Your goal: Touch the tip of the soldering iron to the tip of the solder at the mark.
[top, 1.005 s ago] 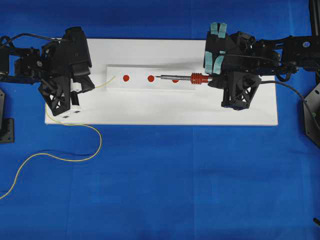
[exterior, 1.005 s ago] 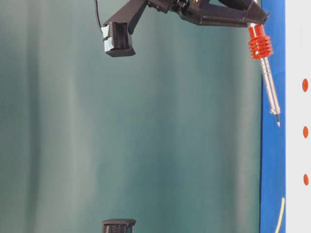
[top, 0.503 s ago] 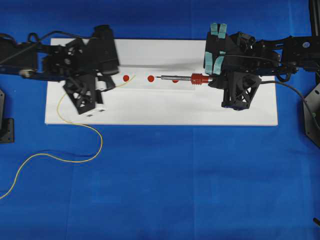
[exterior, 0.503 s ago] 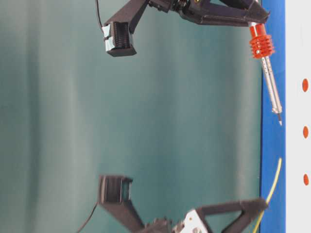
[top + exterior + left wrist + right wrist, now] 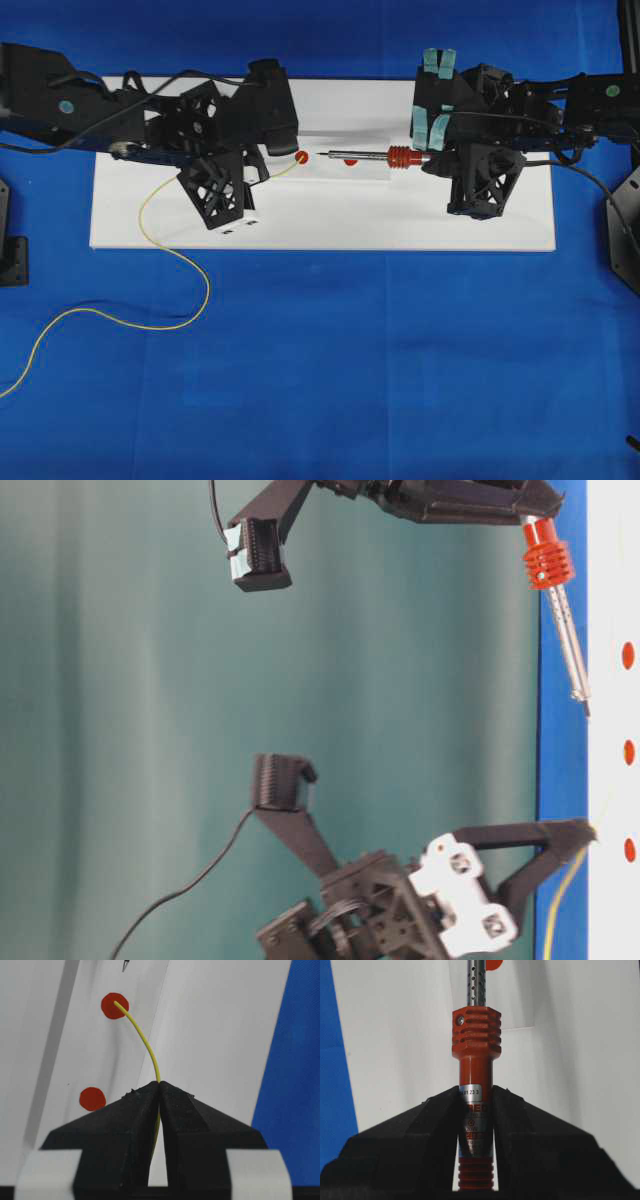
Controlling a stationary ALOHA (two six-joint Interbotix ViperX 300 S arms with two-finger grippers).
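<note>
Yellow and thin, the long loosely curled solder wire [image 5: 145, 1045] is pinched between the closed jaws of the left claw [image 5: 159, 1085], its free tip resting over a round red mark [image 5: 114, 1005] on the white board [image 5: 320, 220]. The right claw [image 5: 476, 1091] is clamped on the red-orange ribbed handle of the silver-shafted soldering iron [image 5: 365, 157], whose pointed tip hangs just beside that mark, apart from the solder. Blue cloth covers the bench [image 5: 400, 350].

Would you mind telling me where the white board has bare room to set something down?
The white board is bare along its near edge, between the left gripper and right gripper. The raised strip is crowded: soldering iron, solder and red marks.
</note>
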